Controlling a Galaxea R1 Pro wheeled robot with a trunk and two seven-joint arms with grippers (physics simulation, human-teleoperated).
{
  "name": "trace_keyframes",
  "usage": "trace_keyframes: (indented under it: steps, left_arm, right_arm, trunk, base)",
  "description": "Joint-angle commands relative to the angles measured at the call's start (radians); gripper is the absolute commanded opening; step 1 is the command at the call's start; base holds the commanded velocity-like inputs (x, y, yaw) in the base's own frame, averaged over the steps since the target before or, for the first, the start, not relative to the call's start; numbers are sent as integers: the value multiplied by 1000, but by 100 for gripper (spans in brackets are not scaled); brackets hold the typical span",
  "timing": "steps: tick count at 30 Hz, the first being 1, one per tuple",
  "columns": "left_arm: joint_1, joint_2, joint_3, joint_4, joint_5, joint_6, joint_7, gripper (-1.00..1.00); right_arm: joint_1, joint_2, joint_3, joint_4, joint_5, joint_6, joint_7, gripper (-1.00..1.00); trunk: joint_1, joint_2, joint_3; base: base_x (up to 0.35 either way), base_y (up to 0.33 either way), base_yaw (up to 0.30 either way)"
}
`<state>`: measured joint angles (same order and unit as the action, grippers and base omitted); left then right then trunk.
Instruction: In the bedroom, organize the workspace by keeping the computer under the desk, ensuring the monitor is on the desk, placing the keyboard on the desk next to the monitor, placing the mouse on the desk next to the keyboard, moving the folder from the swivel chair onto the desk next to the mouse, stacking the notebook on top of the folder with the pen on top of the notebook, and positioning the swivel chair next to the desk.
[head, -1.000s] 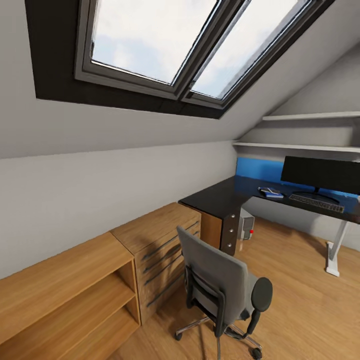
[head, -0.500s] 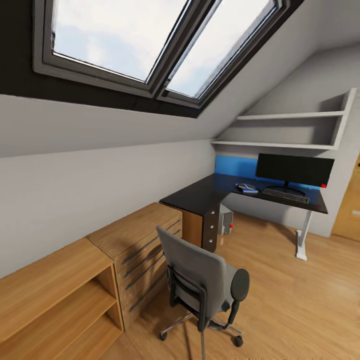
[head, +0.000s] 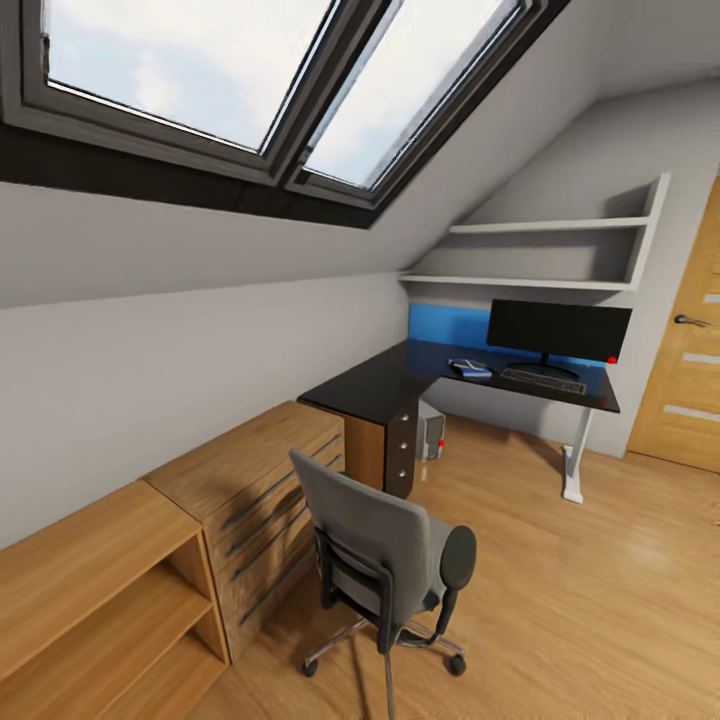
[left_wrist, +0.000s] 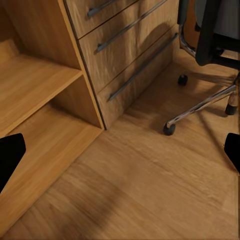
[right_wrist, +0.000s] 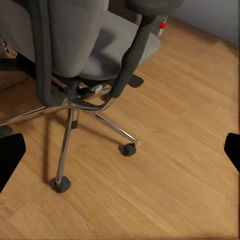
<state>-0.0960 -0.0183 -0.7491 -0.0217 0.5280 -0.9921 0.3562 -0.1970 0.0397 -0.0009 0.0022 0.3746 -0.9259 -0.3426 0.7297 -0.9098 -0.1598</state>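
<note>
The grey swivel chair (head: 385, 560) stands on the wooden floor with its back to me, a short way from the desk (head: 385, 385). On the black desk top the monitor (head: 558, 330) stands upright with the keyboard (head: 542, 378) in front of it. Left of the keyboard lies a small blue and white flat item (head: 470, 368); I cannot tell whether it is the folder or the notebook. The computer (head: 432, 432) sits under the desk beside the drawer unit. My left gripper (left_wrist: 120, 152) is open over the floor by the chair's castors (left_wrist: 169, 129). My right gripper (right_wrist: 120, 150) is open near the chair base (right_wrist: 90, 107).
A light wooden dresser (head: 255, 480) and an open shelf unit (head: 110, 590) line the left wall under the skylight. Two wall shelves (head: 540, 255) hang above the desk. A wooden door (head: 690, 370) is at the far right. Open floor lies right of the chair.
The whole picture has shifted left, so the camera has turned or moved; the door has come into view at the right. Chair and desk things keep their places.
</note>
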Motion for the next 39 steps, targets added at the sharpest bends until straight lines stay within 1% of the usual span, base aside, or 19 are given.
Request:
trace_keyframes:
  steps: [1,10,34,39]
  left_arm:
    - [-1,0,-9,0,4,-2,6,100]
    - [-1,0,-9,0,4,-2,5,100]
    - [-1,0,-9,0,4,-2,4,100]
    - [-1,0,-9,0,4,-2,4,100]
  right_arm:
    - [-1,0,0,1,9,0,-10,100]
    - [-1,1,-1,1,9,1,-10,100]
    - [-1,0,-1,1,8,1,-10,100]
    - [-1,0,-1,1,8,1,-10,100]
  trunk:
    - [0,-1,-3]
    - [0,-1,-15]
    - [0,-1,-53]
    - [0,-1,-60]
  base:
    - [0,0,-152]
    - [0,0,-118]
    - [0,0,-6]
    - [0,6,-80]
